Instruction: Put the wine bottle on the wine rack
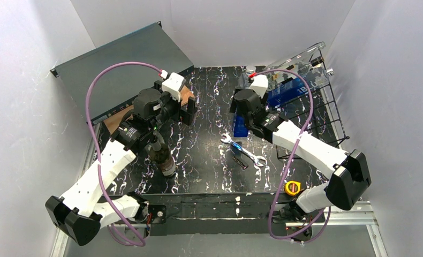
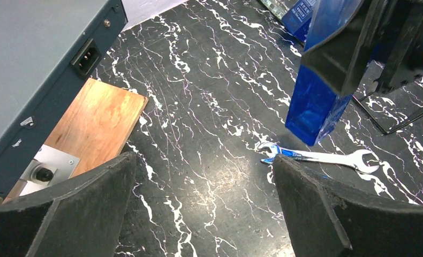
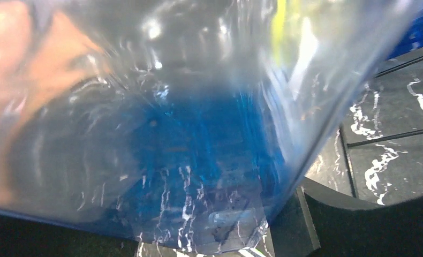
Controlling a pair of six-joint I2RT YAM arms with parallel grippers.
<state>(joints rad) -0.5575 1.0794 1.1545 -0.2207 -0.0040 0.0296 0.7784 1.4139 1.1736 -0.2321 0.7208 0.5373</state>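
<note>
A dark glass wine bottle (image 1: 160, 152) stands on the marbled table under my left arm. The black wire wine rack (image 1: 327, 115) stands at the right, with a blue boxy bottle (image 1: 287, 91) lying on it; its wires also show in the left wrist view (image 2: 391, 120). My right gripper (image 1: 246, 120) is shut on a blue translucent bottle (image 1: 240, 129) just left of the rack, held above the table (image 2: 314, 104). That bottle fills the right wrist view (image 3: 198, 160), with one finger (image 3: 359, 219) beside it. My left gripper (image 1: 190, 111) is open and empty (image 2: 204, 214) over bare table.
A dark grey metal case (image 1: 118, 69) stands at the back left with a wooden board (image 2: 99, 126) at its foot. A wrench (image 1: 244, 150) and a small black comb-like piece (image 1: 240, 159) lie mid-table. A yellow tape measure (image 1: 292, 187) lies near the front. A clear bottle lies on the back part of the rack.
</note>
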